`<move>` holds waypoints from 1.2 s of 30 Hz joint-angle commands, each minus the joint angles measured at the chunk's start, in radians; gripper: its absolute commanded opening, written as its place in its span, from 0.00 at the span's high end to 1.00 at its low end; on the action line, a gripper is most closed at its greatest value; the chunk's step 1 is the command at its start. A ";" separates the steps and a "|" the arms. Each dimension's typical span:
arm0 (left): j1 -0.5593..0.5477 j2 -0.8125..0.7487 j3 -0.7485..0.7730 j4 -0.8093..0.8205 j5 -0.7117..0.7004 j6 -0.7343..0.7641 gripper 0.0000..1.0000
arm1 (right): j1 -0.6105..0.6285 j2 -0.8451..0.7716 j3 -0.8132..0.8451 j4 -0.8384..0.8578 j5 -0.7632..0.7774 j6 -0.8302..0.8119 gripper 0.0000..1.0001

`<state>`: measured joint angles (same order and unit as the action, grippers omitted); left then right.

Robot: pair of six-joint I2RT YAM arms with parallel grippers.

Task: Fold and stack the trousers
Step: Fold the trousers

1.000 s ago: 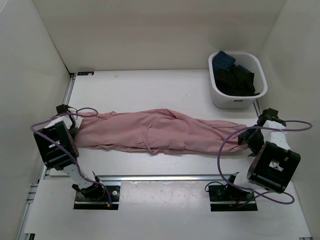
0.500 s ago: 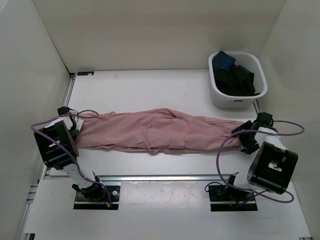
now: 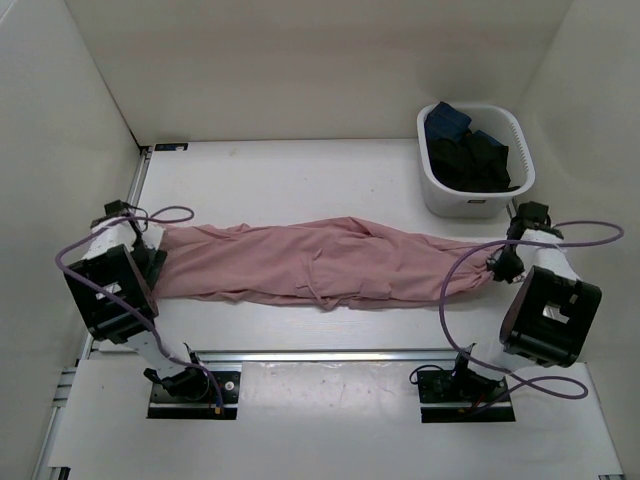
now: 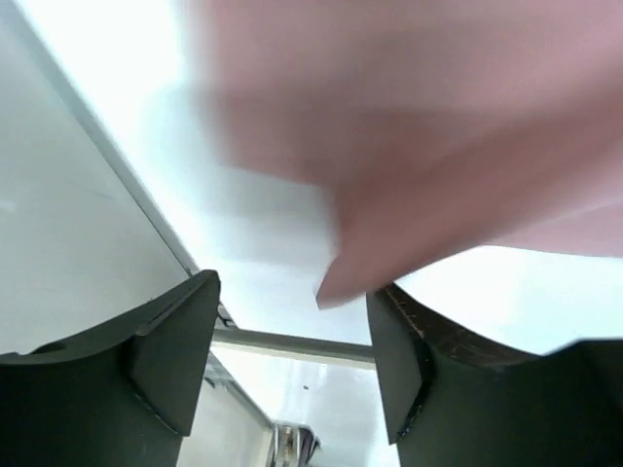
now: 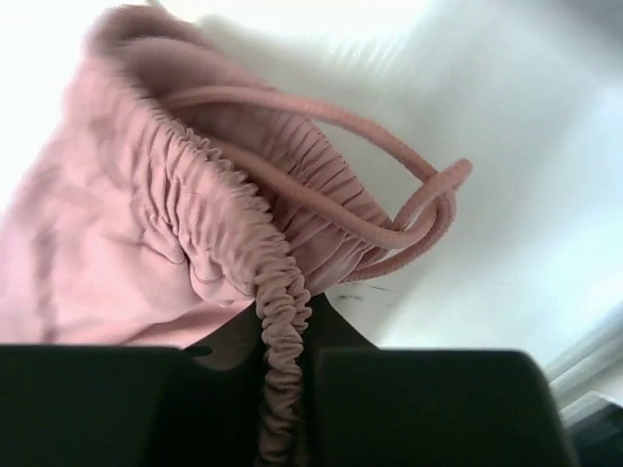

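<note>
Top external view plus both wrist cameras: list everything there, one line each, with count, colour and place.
trousers: one pair, dusty pink, stretched lengthwise across the table between the two arms
basket: one, white, far right of the table
dark clothes: a heap, black with some blue, inside the basket
table: one, white, enclosed by white walls
rail: one, silver, along the near edge
cables: one per arm, purple, looping beside each arm
left hand: black fingers apart, at the trousers' left end, with a fabric corner between the tips
right hand: black fingers closed on the gathered waistband at the right end
</note>
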<state>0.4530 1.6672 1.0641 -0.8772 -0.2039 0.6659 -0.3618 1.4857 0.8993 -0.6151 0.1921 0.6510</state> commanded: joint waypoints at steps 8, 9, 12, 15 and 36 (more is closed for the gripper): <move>-0.102 -0.009 0.227 -0.200 0.317 -0.112 0.24 | 0.455 -0.128 0.490 -0.290 0.675 -0.264 1.00; -0.137 0.024 0.227 -0.200 0.327 -0.126 0.24 | 0.607 -0.111 0.510 -0.346 0.722 -0.239 1.00; -0.160 0.057 0.218 -0.172 0.372 -0.172 0.24 | 0.856 -0.015 0.584 -0.475 0.800 -0.027 1.00; -0.195 0.078 0.206 -0.146 0.402 -0.209 0.24 | 1.060 0.070 0.605 -0.541 0.758 0.176 1.00; -0.346 0.118 0.066 -0.009 0.348 -0.250 0.24 | 1.511 0.450 0.786 -0.366 0.595 0.215 0.27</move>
<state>0.1043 1.7935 1.1240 -0.9226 0.1516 0.4183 1.0954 1.9251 1.6234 -1.0981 0.8341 1.0058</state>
